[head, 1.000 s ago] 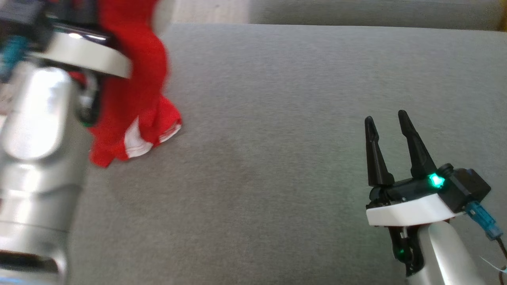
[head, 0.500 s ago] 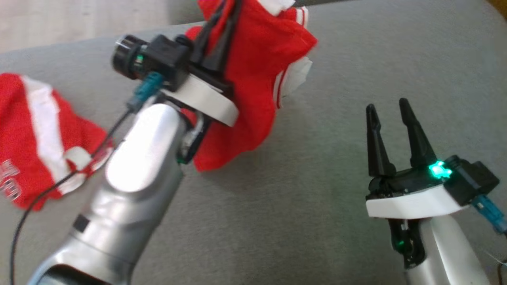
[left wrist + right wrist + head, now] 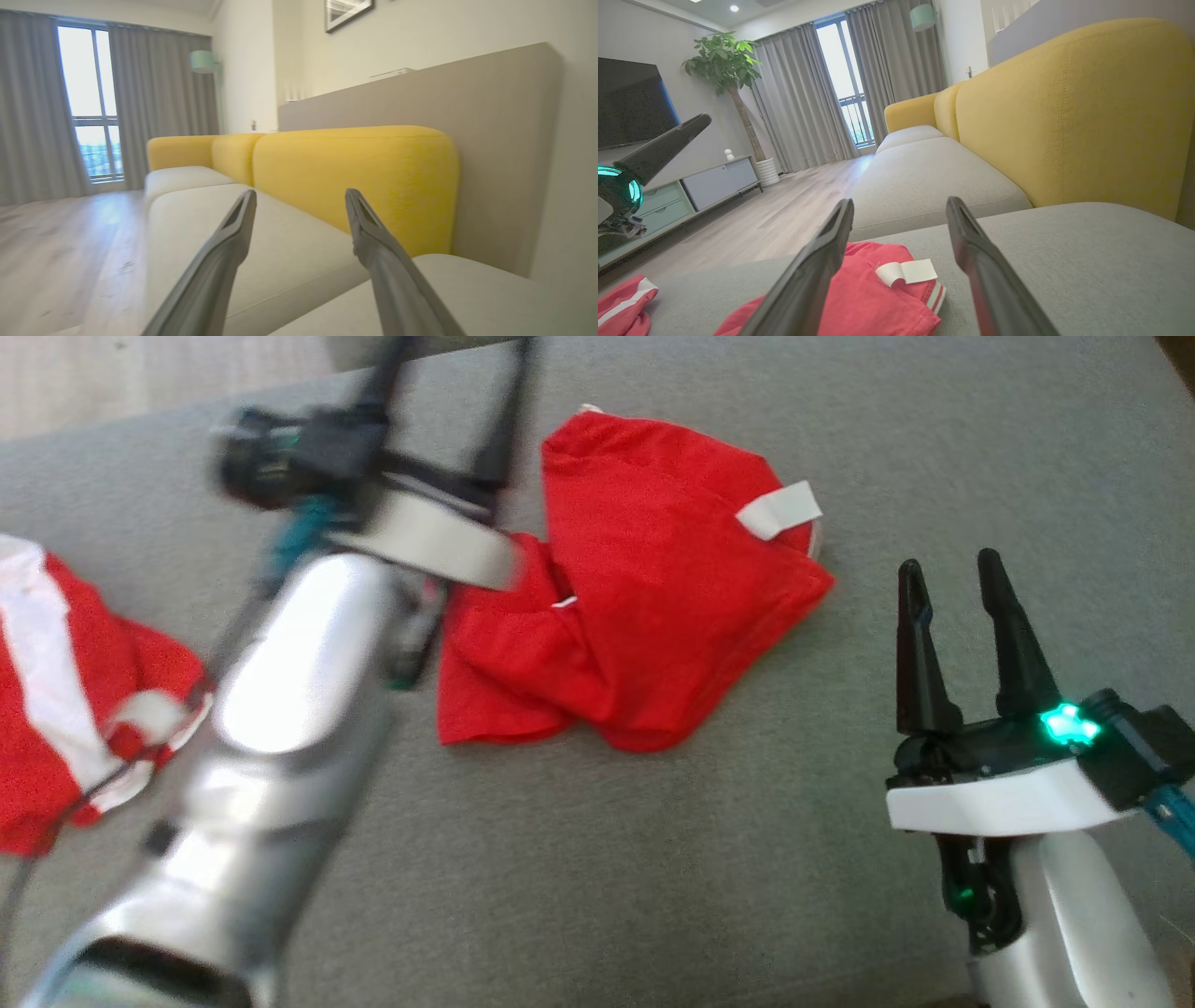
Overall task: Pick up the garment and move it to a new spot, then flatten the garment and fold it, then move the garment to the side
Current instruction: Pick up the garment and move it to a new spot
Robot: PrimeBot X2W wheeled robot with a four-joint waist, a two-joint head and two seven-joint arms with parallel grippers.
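On the grey cushion [image 3: 747, 859], a red garment [image 3: 644, 616] — white tag [image 3: 778, 511] unreadable.

The red garment [image 3: 644, 616] is lying in a bunched heap on the grey cushion [image 3: 653, 859], near the middle. It is not lying flat (folds are running across it, and one part is lapping over another). A white flap [image 3: 778, 510] is sticking out at its far right corner, and thin white stripes are showing beside it.
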